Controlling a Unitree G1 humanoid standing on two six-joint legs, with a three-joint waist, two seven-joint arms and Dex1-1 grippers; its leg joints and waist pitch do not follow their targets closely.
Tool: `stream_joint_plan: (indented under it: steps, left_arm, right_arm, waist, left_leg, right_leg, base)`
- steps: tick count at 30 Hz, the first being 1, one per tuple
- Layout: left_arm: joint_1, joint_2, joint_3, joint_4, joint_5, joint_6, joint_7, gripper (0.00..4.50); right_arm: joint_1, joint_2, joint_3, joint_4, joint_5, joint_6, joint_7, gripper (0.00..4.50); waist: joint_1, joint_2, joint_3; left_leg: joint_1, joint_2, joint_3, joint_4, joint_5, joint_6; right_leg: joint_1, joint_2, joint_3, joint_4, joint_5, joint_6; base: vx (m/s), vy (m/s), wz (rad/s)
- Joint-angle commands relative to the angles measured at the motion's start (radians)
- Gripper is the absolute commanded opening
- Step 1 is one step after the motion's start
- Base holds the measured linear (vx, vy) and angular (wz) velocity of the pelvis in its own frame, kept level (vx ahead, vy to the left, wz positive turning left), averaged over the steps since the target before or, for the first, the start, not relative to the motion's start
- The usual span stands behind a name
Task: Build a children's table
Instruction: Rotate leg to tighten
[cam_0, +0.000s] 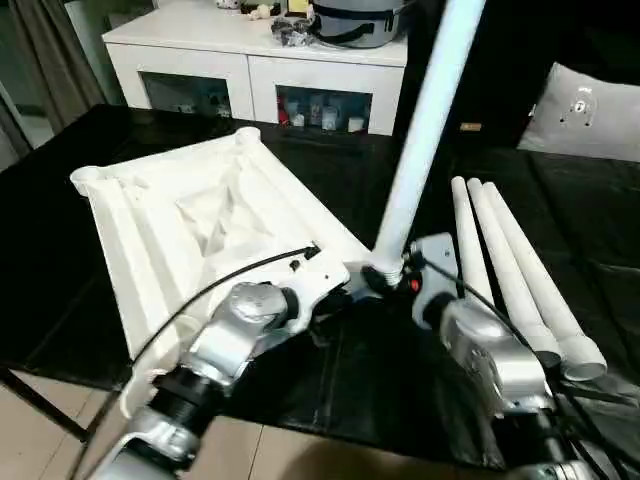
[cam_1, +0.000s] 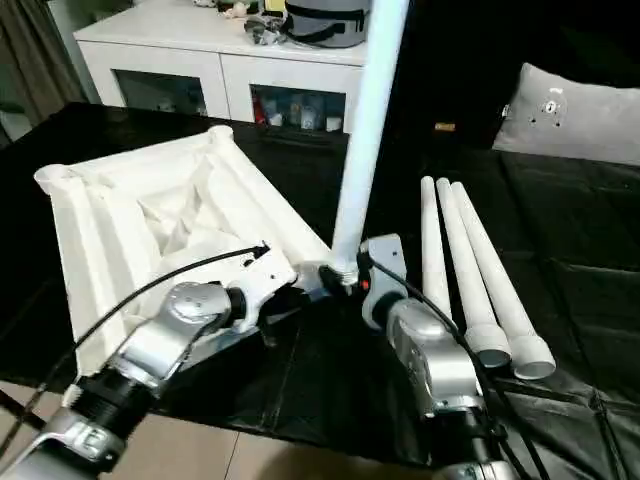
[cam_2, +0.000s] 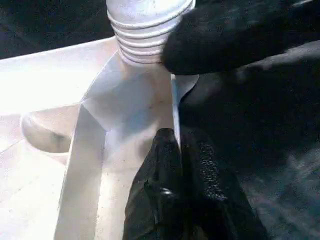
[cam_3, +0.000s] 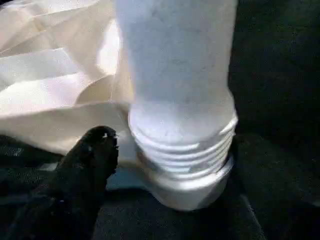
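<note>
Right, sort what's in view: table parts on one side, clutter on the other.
Job:
- tabletop, underside up
- leg standing at its near corner socket
- three spare legs lying side by side

Lying about:
- white cabinet
- grey bag on it
- grey pillow

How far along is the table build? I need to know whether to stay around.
Done: the tabletop lies underside up on the black surface. In hand: one leg stands upright at the near corner socket, its threads still showing, so not fully screwed in; the right gripper is at its base and the shut left gripper sits beside it. Left: seating that leg, and three loose legs lying to the right.
</note>
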Motion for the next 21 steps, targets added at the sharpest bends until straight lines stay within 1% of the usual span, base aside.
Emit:
stream_joint_plan:
  steps: [1,2,3,4,5,6,7,9,10,11,13,14,15,16,17,20,21]
  left_arm:
    - [0.003,0.059,-0.021,0.057,0.034,-0.041,-0.059,0.00]
    - [0.004,0.067,-0.025,0.058,0.031,-0.053,-0.074,0.00]
    - [0.004,0.087,-0.036,0.063,0.029,-0.085,-0.103,0.00]
    - [0.005,0.099,-0.044,0.065,0.028,-0.111,-0.122,0.00]
    - [0.008,0.127,-0.064,0.065,0.027,-0.156,-0.173,0.00]
    - [0.008,0.127,-0.064,0.065,0.027,-0.156,-0.173,0.00]
    - [0.013,0.160,-0.090,0.062,0.031,-0.199,-0.229,0.00]
    - [0.014,0.179,-0.105,0.067,0.035,-0.228,-0.265,0.00]
    - [0.015,0.185,-0.110,0.068,0.033,-0.241,-0.283,0.00]
    - [0.018,0.201,-0.121,0.063,0.026,-0.264,-0.328,0.00]
    - [0.022,0.223,-0.137,0.053,0.013,-0.289,-0.393,0.00]
    - [0.024,0.228,-0.141,0.050,0.008,-0.293,-0.412,0.00]
    - [0.025,0.234,-0.145,0.045,0.001,-0.300,-0.436,0.00]
    - [0.025,0.239,-0.147,0.041,-0.006,-0.307,-0.454,0.00]
    - [0.025,0.244,-0.150,0.040,-0.013,-0.317,-0.476,0.00]
    - [0.023,0.248,-0.155,0.039,-0.017,-0.326,-0.499,0.00]
    - [0.018,0.253,-0.162,0.041,-0.015,-0.336,-0.522,0.00]
  right_arm:
    - [0.018,-0.065,0.014,-0.027,0.019,-0.010,0.109,4.37]
    - [0.019,-0.080,0.015,-0.032,0.021,-0.014,0.130,4.45]
    - [0.020,-0.113,0.019,-0.038,0.018,-0.028,0.169,4.45]
    - [0.018,-0.131,0.023,-0.040,0.012,-0.039,0.187,4.45]
    - [0.012,-0.171,0.030,-0.045,0.005,-0.064,0.233,4.45]
    - [0.012,-0.171,0.030,-0.045,0.005,-0.064,0.233,4.45]
    - [0.004,-0.207,0.035,-0.055,0.008,-0.085,0.289,4.45]
    - [0.000,-0.231,0.042,-0.059,0.014,-0.106,0.336,4.45]
    - [-0.001,-0.241,0.047,-0.062,0.017,-0.108,0.353,4.45]
    - [-0.001,-0.260,0.061,-0.066,0.020,-0.121,0.393,4.45]
    - [0.000,-0.283,0.079,-0.075,0.030,-0.130,0.451,4.45]
    - [0.002,-0.288,0.085,-0.079,0.035,-0.131,0.468,4.45]
    - [0.003,-0.293,0.093,-0.086,0.043,-0.130,0.490,4.45]
    - [0.005,-0.296,0.100,-0.091,0.049,-0.131,0.508,4.30]
    - [0.007,-0.299,0.110,-0.097,0.054,-0.132,0.532,4.18]
    - [0.007,-0.297,0.121,-0.095,0.055,-0.132,0.549,4.05]
    - [0.001,-0.287,0.135,-0.082,0.049,-0.134,0.555,3.91]
  waist:
    - [0.012,-0.002,-0.047]
    - [0.013,-0.002,-0.049]
    - [0.015,-0.003,-0.051]
    - [0.015,-0.002,-0.052]
    - [0.013,-0.003,-0.053]
    - [0.015,-0.003,-0.053]
    - [0.014,-0.002,-0.054]
    - [0.015,-0.002,-0.051]
    - [0.017,-0.001,-0.050]
    - [0.019,-0.001,-0.049]
    - [0.028,-0.006,-0.047]
    - [0.032,-0.005,-0.047]
    - [0.033,-0.006,-0.047]
    - [0.039,-0.004,-0.048]
    - [0.040,-0.004,-0.048]
    - [0.048,-0.005,-0.049]
    - [0.051,-0.005,-0.050]
  left_leg:
    - [-0.017,0.034,-0.005,-0.072,-0.223,0.037]
    - [-0.018,0.035,-0.005,-0.071,-0.205,0.039]
    - [-0.019,0.035,-0.004,-0.069,-0.175,0.048]
    - [-0.019,0.035,-0.003,-0.067,-0.164,0.051]
    - [-0.021,0.034,-0.001,-0.064,-0.139,0.058]
    - [-0.022,0.034,-0.002,-0.063,-0.133,0.063]
    - [-0.021,0.035,-0.001,-0.062,-0.125,0.071]
    - [-0.018,0.038,0.001,-0.063,-0.149,0.075]
    - [-0.017,0.040,0.002,-0.064,-0.157,0.071]
    - [-0.016,0.040,0.001,-0.065,-0.164,0.070]
    - [-0.013,0.042,0.003,-0.067,-0.187,0.064]
    - [-0.012,0.043,0.002,-0.069,-0.186,0.062]
    - [-0.011,0.044,0.004,-0.068,-0.182,0.059]
    - [-0.010,0.045,0.003,-0.068,-0.179,0.060]
    - [-0.011,0.045,0.004,-0.068,-0.178,0.061]
    - [-0.010,0.047,0.004,-0.067,-0.162,0.058]
    - [-0.009,0.047,0.004,-0.067,-0.158,0.055]
  right_leg:
    - [0.046,-0.073,0.054,-0.077,-0.291,-0.135]
    - [0.048,-0.073,0.055,-0.071,-0.258,-0.142]
    - [0.050,-0.072,0.054,-0.066,-0.210,-0.159]
    - [0.050,-0.073,0.055,-0.063,-0.189,-0.166]
    - [0.051,-0.072,0.055,-0.058,-0.151,-0.180]
    - [0.052,-0.072,0.053,-0.057,-0.144,-0.185]
    - [0.052,-0.072,0.053,-0.054,-0.124,-0.198]
    - [0.050,-0.073,0.053,-0.056,-0.151,-0.203]
    - [0.049,-0.074,0.054,-0.058,-0.170,-0.204]
    - [0.049,-0.073,0.053,-0.059,-0.184,-0.204]
    - [0.047,-0.075,0.055,-0.063,-0.235,-0.192]
    - [0.047,-0.076,0.055,-0.062,-0.239,-0.192]
    - [0.045,-0.075,0.056,-0.061,-0.234,-0.194]
    - [0.045,-0.076,0.056,-0.060,-0.229,-0.196]
    - [0.045,-0.075,0.056,-0.058,-0.223,-0.197]
    - [0.045,-0.076,0.057,-0.055,-0.201,-0.202]
    - [0.044,-0.076,0.057,-0.053,-0.196,-0.205]
  base:
    - [0.000,0.000,0.00]
    - [0.000,0.000,0.00]
    - [0.000,0.000,0.00]
    - [0.000,0.000,0.00]
    - [0.000,0.000,0.00]
    - [0.000,0.000,0.00]
    - [0.000,0.000,0.00]
    - [0.000,0.000,0.00]
    - [0.000,0.000,0.00]
    - [0.000,0.000,0.00]
    - [0.000,0.000,0.00]
    - [0.000,0.000,0.00]
    - [0.000,0.000,0.00]
    - [0.000,0.000,0.00]
    - [0.000,0.000,0.00]
    - [0.000,0.000,0.00]
    - [0.000,0.000,0.00]
